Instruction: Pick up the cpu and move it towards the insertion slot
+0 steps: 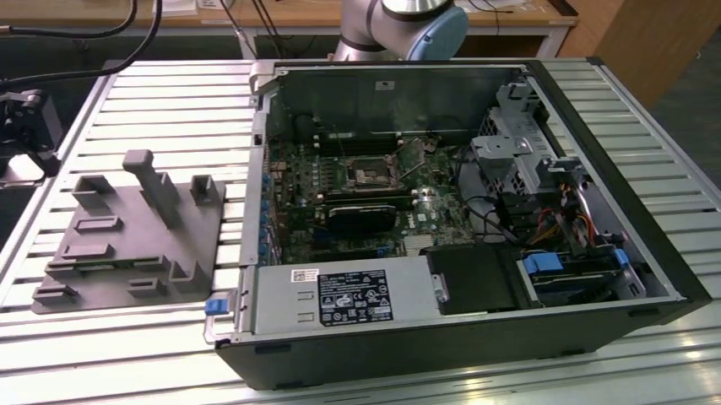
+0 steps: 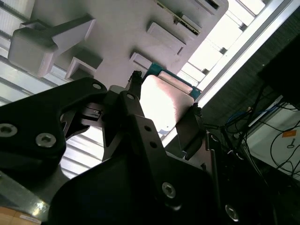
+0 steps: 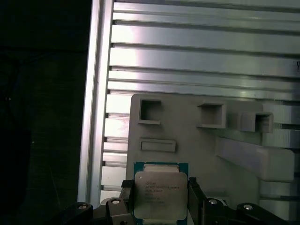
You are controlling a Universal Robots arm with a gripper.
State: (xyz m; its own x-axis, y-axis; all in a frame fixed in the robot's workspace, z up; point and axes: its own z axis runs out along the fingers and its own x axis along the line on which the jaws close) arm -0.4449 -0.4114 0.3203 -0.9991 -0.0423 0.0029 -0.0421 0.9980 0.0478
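Observation:
The cpu is a flat square chip with a silver top and a greenish rim. It sits between my gripper's two black fingers, which press on its opposite edges, over a corner of the grey fixture plate. In the second wrist view the cpu glares bright, and the gripper is shut on it. The insertion slot is a dark square socket in a thin silver frame. It lies on the motherboard inside the open computer case, far from the fixture plate.
Upright grey blocks stand on the fixture plate. Black arm hardware with cables sits at the exterior view's left edge. The slatted metal table ends close beside the plate. A labelled grey box, a black card and wiring crowd the case.

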